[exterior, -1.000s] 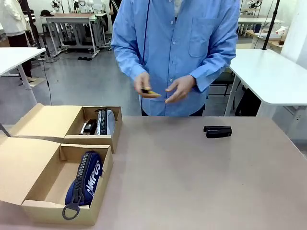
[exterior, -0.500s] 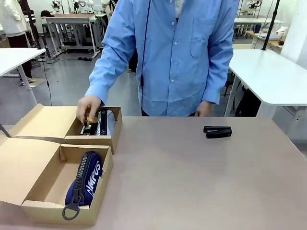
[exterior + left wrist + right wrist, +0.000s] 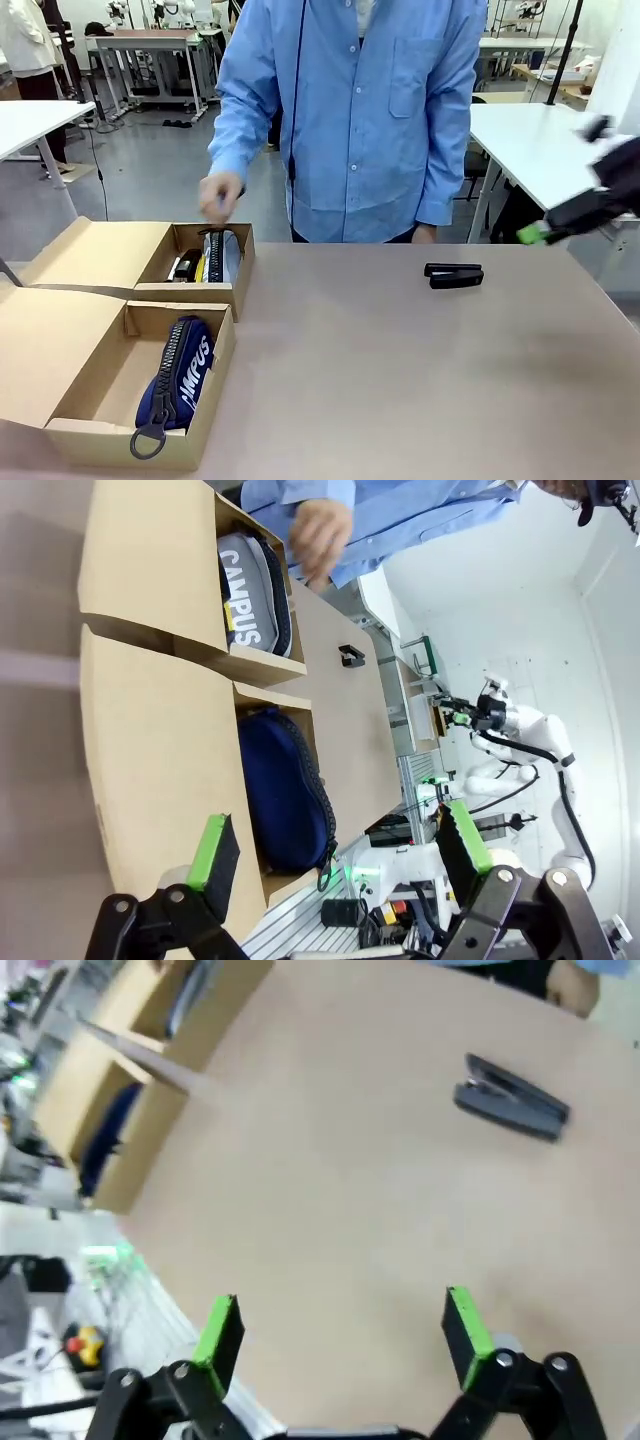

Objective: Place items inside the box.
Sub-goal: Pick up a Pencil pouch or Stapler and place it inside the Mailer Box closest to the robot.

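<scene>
Two open cardboard boxes stand at the table's left. The far box (image 3: pixel 192 291) holds a grey CAMPUS pencil case (image 3: pixel 222 255), a black stapler (image 3: pixel 183 266) and a yellow utility knife (image 3: pixel 200 268). In the near box (image 3: pixel 120 441) lies a navy CAMPUS pencil case (image 3: pixel 180 375). Another black stapler (image 3: pixel 453 275) rests on the table at the right. My right gripper (image 3: pixel 540 232) hangs open and empty above the right edge, with that stapler (image 3: pixel 510 1100) ahead of its open fingers (image 3: pixel 342 1330). My left gripper (image 3: pixel 338 845) is open over the near box's flap (image 3: pixel 150 760).
The person stands at the far side, one hand (image 3: pixel 218 195) raised just above the far box, the other hand (image 3: pixel 425 233) down at the table's far edge. The brown tabletop (image 3: pixel 400 380) between boxes and stapler is bare. White tables stand behind.
The person carried the yellow knife from both hands into the far box, then lifted the hand away. My right gripper has come into the front view from the right.
</scene>
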You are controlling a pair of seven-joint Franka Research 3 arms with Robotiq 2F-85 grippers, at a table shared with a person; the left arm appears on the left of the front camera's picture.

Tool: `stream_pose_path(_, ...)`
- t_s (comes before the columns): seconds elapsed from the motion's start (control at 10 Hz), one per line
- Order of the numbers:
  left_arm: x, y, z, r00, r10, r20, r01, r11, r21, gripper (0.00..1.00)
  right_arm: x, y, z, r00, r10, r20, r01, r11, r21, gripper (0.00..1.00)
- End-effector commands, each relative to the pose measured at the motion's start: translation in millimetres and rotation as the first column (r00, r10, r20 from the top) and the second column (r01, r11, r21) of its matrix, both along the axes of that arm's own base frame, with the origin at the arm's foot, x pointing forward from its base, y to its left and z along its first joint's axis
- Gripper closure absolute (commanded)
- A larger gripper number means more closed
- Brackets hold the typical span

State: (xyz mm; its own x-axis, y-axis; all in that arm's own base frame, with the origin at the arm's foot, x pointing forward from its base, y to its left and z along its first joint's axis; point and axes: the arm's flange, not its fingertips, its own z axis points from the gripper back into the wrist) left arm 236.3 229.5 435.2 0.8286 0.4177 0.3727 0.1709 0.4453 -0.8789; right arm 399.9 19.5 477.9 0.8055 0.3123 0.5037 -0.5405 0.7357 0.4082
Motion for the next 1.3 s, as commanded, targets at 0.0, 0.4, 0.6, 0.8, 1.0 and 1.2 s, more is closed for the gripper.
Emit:
stream_pose_path(0.0,-0.5,-0.7,0.1,0.999,0.002,0.033,-0.001,1.0,-0.013,0.0,24.1,-18.7,-5.9,0.949,-0.19,-0.251,0.237,0.956,0.173,0.0)
stream_pose_path(0.4,-0.5,-0.7,0.1,0.999,0.002,0.033,-0.001,1.0,-0.013,0.0,77.8,47.5,-36.9,0.951,0.29,-0.107,-0.308,0.914,-0.264,0.0)
stream_pose_path(0.6,-0.5,-0.7,0.1,0.999,0.002,0.033,-0.001,1.0,-0.013,0.0,136.0,49.9,-70.8,0.914,0.401,0.067,-0.347,0.854,-0.388,0.0)
stream_pose_path(0.8,-0.5,-0.7,0.1,0.999,0.002,0.033,-0.001,1.0,-0.013,0.0,130.6,64.2,-84.9,0.9,0.431,-0.059,-0.421,0.829,-0.367,0.0)
stream_pose_path(1.0,-0.5,-0.7,0.1,0.999,0.002,0.033,-0.001,1.0,-0.013,0.0,140.7,66.3,-84.2,0.863,0.505,0.016,-0.459,0.797,-0.392,0.0)
stream_pose_path(1.2,-0.5,-0.7,0.1,0.999,0.002,0.033,-0.001,1.0,-0.013,0.0,197.5,47.7,-109.1,0.859,0.497,0.127,-0.382,0.786,-0.486,0.0)
